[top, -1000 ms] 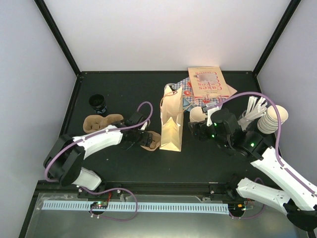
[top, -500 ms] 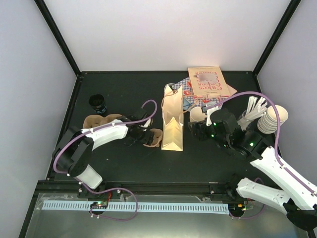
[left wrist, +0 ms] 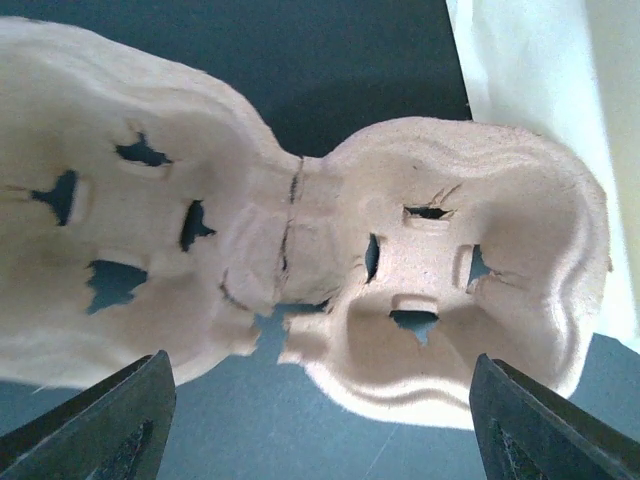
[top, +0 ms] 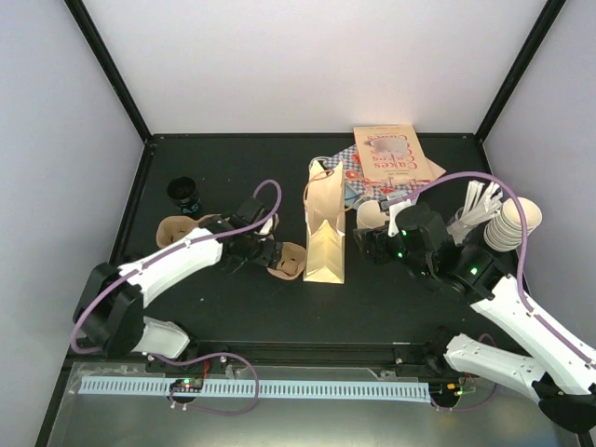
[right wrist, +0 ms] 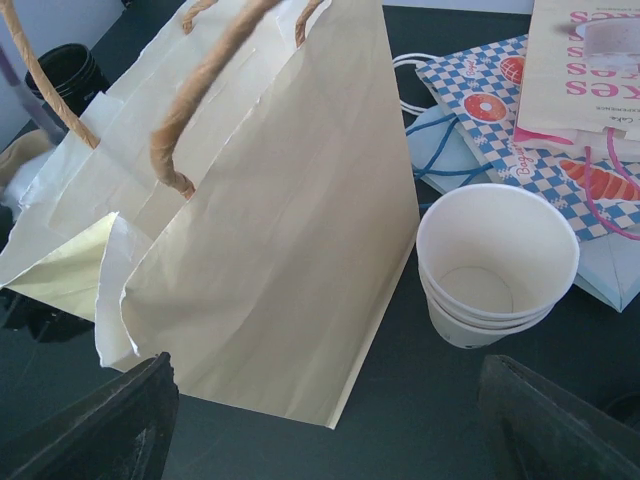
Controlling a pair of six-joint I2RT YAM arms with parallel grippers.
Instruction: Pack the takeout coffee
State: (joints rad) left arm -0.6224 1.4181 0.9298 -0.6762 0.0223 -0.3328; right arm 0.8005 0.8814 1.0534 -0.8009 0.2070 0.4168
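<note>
The takeout coffee is out of view. A tan paper bag (top: 323, 237) (right wrist: 270, 220) stands open at the table's middle. My left gripper (top: 265, 258) (left wrist: 320, 445) hovers open just left of the bag, over a brown moulded cup carrier (top: 290, 262) (left wrist: 440, 290). That carrier is torn at the joint between its two wells, and nothing is between the fingers. My right gripper (top: 368, 244) (right wrist: 325, 445) hangs open on the bag's right side, high over the table. A short stack of lidless cream cups (top: 370, 213) (right wrist: 497, 260) is just ahead of it.
A second brown carrier (top: 182, 229) and a round black thing (top: 184, 194) (right wrist: 65, 75) sit at the left. Printed paper bags (top: 391, 158) (right wrist: 590, 90) lie behind the cups. A taller cup stack (top: 514, 223) and white sticks (top: 480, 207) are at the right.
The left arm has swung its elbow and shifted its gripper slightly over the carrier beside the bag. The right arm, the bag and the cups have not moved.
</note>
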